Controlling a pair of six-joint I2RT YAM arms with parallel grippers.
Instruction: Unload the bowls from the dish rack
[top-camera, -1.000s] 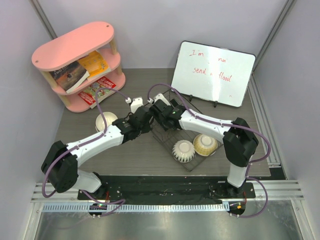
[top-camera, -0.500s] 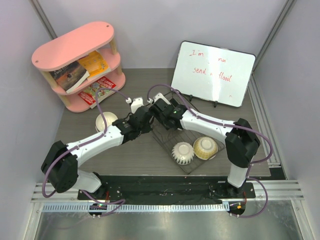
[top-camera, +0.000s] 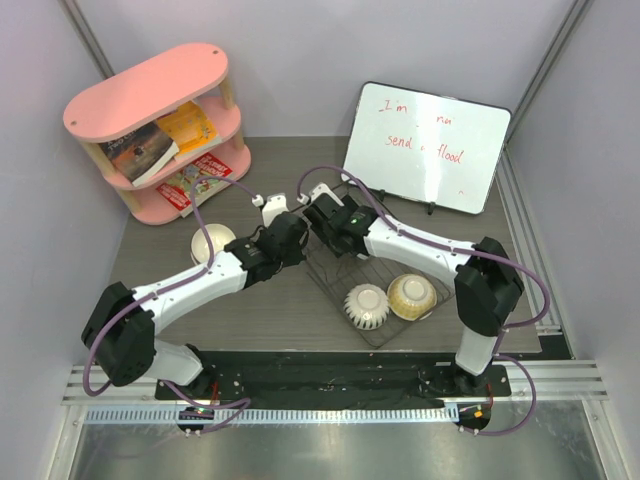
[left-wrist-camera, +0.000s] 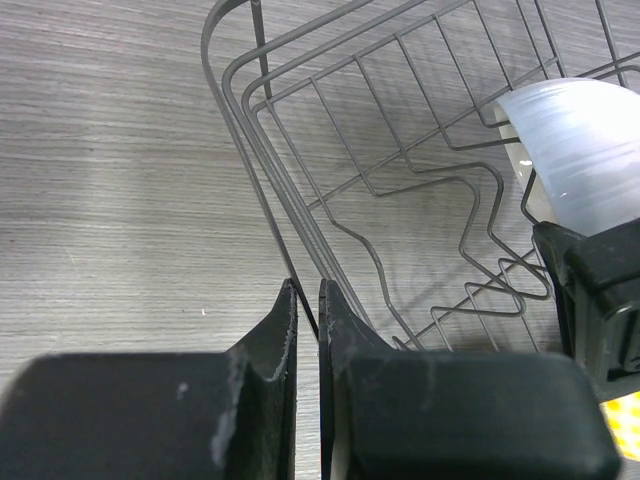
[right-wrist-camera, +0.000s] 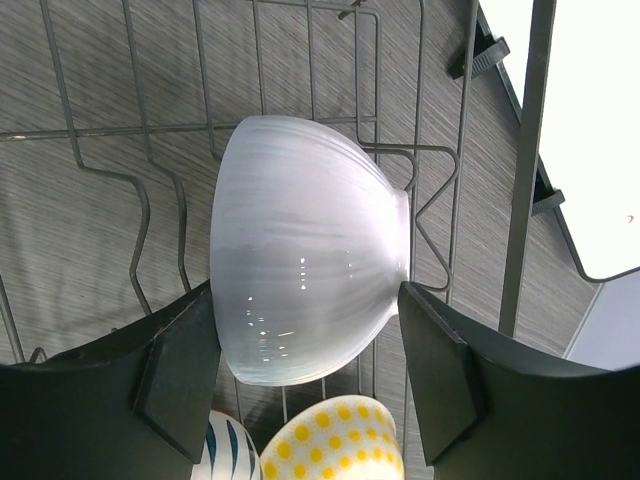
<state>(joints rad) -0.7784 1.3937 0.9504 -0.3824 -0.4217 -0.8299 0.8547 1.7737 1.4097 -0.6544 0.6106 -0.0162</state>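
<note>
**Right gripper.** My right gripper (right-wrist-camera: 305, 325) has its jaws spread on either side of the white ribbed bowl (right-wrist-camera: 305, 260). One pad sits at 9 o'clock of the bowl and the other at 3 o'clock, both right at its wall. I cannot tell whether they press it. The bowl lies on its side among the divider prongs, with its foot ring turned toward 3 o'clock.

**Rack and contents.** The dish rack (top-camera: 335, 277) is grey wire and sits on the grey table (top-camera: 250, 310). It holds three bowls that I can see. In the right wrist view, the yellow patterned bowl (right-wrist-camera: 335, 440) shows at 6 o'clock of the white one and the blue-and-white banded bowl (right-wrist-camera: 222, 455) at 7 o'clock, both just beside it. From above, those two rest side by side at the rack's 4 o'clock end with their undersides up. My right arm hides the white bowl there.

**Left gripper.** My left gripper (left-wrist-camera: 307, 300) is closed, its fingertips pinching the rack's rim wire along one side. In its own view, the white bowl appears at 2 o'clock, inside the rack and well apart from these fingers.

**Surroundings.** The cream bowl (top-camera: 212, 243) stands on the table outside the rack, at 9 o'clock of my left gripper. At 10 o'clock is the pink shelf (top-camera: 150, 90), which carries books (top-camera: 150, 150). A whiteboard (top-camera: 425, 145) leans at 1 o'clock.
</note>
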